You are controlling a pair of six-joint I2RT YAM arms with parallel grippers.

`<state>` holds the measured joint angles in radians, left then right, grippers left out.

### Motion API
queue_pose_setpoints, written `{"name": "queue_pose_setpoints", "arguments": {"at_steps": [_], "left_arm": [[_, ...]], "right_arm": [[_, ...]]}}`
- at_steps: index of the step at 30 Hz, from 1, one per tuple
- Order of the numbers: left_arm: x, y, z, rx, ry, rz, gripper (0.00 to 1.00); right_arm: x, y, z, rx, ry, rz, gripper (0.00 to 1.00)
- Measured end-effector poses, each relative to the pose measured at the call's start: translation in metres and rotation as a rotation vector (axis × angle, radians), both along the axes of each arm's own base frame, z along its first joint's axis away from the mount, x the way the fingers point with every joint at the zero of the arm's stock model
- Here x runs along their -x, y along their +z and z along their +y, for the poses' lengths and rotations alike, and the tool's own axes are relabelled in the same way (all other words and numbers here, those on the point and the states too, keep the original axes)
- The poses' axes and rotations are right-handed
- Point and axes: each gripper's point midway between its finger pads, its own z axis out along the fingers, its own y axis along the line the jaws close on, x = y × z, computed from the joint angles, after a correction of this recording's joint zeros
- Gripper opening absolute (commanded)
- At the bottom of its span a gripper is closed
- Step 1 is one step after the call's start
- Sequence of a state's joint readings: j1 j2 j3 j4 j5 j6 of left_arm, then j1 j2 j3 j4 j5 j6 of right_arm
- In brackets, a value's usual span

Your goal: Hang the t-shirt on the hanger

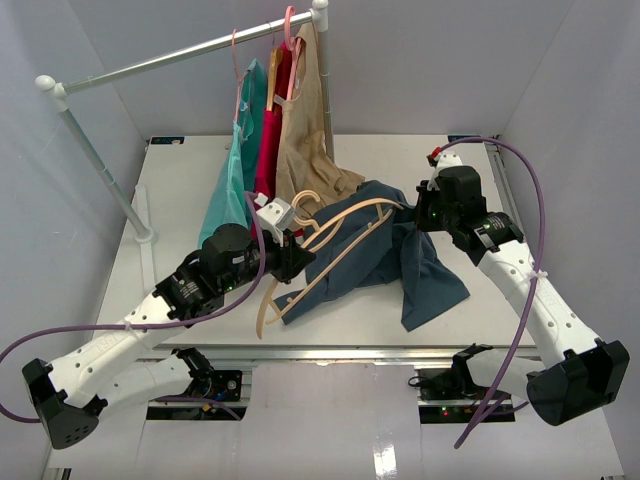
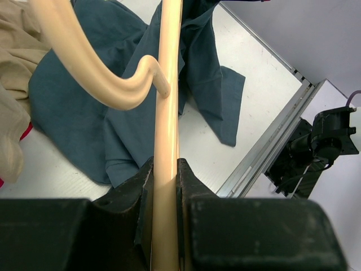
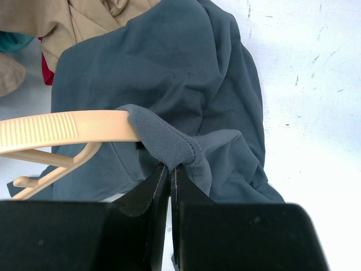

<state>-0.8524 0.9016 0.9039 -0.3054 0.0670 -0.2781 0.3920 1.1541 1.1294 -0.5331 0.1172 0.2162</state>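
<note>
The t-shirt (image 3: 186, 68) lies bunched on the counter (image 1: 190, 170), ribbed collar barely hooked over 1 tip of the hanger (image 3: 67, 129). Right end effector (image 3: 170, 172) pinches that collar, left end effector (image 2: 165, 169) clamps the hanger's bar (solid-looking grip). Next up, I'd guess: stretch the neck across.

Hanging garments (image 1: 290, 140) crowd the far side behind the t-shirt (image 1: 425, 265), while bare table (image 1: 365, 322) lies open along its near side.

Left pincer (image 1: 291, 256) and right pincer (image 1: 414, 212), reaching inward toward each other, are both clamped closed.
</note>
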Motion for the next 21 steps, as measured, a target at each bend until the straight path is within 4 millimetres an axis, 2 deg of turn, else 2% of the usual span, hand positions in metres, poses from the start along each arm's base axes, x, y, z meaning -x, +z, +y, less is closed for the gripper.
{"name": "queue_pose_setpoints", "arguments": {"at_steps": [3, 10, 15, 21], "left_arm": [[0.001, -0.002, -0.003, 0.003, -0.021, -0.007, 0.0], [0.006, -0.021, -0.012, -0.017, -0.082, 0.007, 0.0], [0.008, -0.018, -0.015, -0.01, -0.11, -0.014, 0.0], [0.008, -0.016, -0.019, -0.006, -0.142, -0.055, 0.0]], "right_arm": [[0.0, 0.0, 0.002, -0.004, 0.008, 0.003, 0.08], [-0.004, 0.009, 0.008, -0.016, 0.029, 0.001, 0.08], [-0.004, 0.019, 0.011, -0.025, 0.052, -0.005, 0.08], [0.005, 0.025, 0.028, -0.054, 0.162, -0.003, 0.08]]}}
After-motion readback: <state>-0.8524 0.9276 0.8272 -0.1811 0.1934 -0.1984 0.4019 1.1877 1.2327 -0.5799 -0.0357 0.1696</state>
